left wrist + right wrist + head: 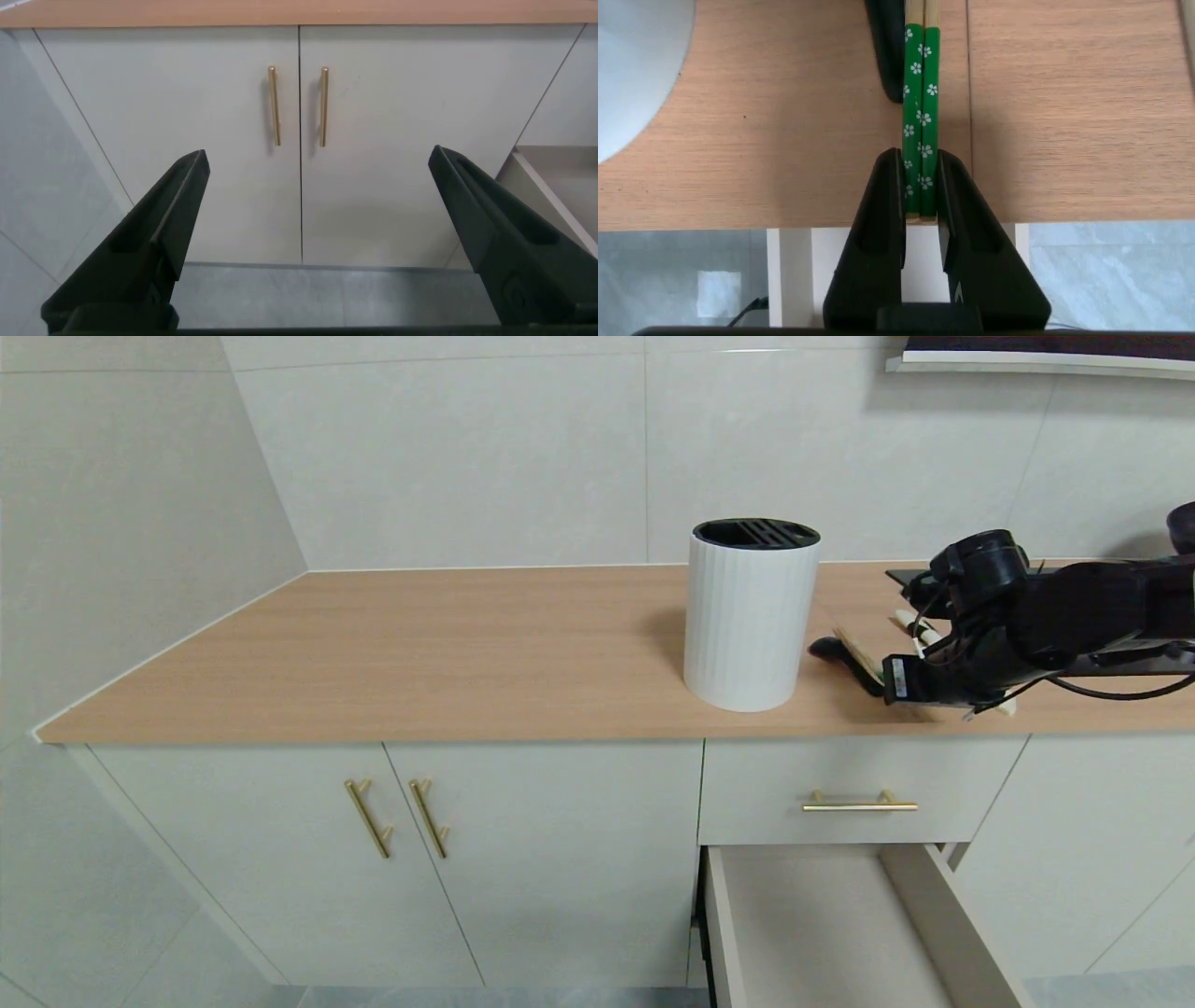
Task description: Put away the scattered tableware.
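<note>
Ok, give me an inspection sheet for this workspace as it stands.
Surface: wooden countertop, no spills seen.
Job's things: white ribbed holder upright, slotted black top; green flowered chopsticks at the counter's front edge; black utensil lying beside them; white-handled utensil partly hidden behind the right arm.
Clutter: nothing seen.
Grippers: right pincer shut on the chopsticks; left pincer open, low before the cabinet doors.
Cables: black cable looping under the right arm.
Surroundings: lower drawer pulled open, the drawer above shut; tiled wall behind.
</note>
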Motion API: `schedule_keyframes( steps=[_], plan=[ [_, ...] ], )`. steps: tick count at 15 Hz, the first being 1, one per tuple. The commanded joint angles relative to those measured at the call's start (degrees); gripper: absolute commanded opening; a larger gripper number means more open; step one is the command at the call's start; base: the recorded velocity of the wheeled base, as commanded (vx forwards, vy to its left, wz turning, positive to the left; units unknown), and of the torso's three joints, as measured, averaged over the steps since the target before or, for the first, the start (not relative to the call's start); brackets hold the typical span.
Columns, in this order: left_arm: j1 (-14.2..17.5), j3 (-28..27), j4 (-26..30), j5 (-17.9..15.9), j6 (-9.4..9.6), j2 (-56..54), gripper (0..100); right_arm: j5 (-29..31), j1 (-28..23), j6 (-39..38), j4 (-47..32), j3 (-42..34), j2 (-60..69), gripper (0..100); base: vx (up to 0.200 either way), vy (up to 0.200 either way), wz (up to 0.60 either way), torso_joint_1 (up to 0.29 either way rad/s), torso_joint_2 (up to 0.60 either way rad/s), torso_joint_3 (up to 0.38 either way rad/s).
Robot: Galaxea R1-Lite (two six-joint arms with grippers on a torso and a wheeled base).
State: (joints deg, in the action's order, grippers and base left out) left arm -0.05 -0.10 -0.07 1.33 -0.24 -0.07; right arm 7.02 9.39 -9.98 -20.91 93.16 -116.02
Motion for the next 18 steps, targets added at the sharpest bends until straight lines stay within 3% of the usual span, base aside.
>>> schedule_keyframes(
  steps=[1,3,6,9,12,14,18],
  plan=[
    [0.0,0.0,0.1,0.0,-0.02,0.1,100,0.0,0.0,-0.3,-0.2,-1.0,3.2,0,0.0,0.0,0.0,0.0,0.0,0.0],
    [0.0,0.0,0.0,0.1,-0.02,0.1,100,0.0,0.2,-0.3,-0.2,-2.5,5.9,0,0.0,0.0,0.0,0.0,0.0,0.0],
    [0.0,0.0,0.0,0.0,-0.02,0.1,100,-1.2,0.6,0.1,-1.5,-10.7,20.8,0,0.0,0.0,0.0,0.0,0.0,0.0],
    [0.0,0.0,0.0,0.0,-0.02,0.1,100,-3.2,5.8,-0.4,-13.5,-15.3,34.4,0,0.0,0.0,0.0,0.0,0.0,0.0],
    [0.0,0.0,0.0,0.1,-0.02,0.1,100,-3.3,9.0,-0.9,-14.9,-24.4,45.7,0,0.0,0.0,0.0,0.0,0.0,0.0],
    [0.0,0.0,0.0,0.1,-0.02,0.1,100,-2.9,11.4,0.1,-16.6,-29.8,49.4,0,0.0,0.0,0.0,0.0,0.0,0.0],
    [0.0,0.0,0.0,0.1,-0.02,0.1,100,-2.8,12.8,0.7,-17.8,-33.2,49.0,0,0.0,0.0,0.0,0.0,0.0,0.0]
  ],
)
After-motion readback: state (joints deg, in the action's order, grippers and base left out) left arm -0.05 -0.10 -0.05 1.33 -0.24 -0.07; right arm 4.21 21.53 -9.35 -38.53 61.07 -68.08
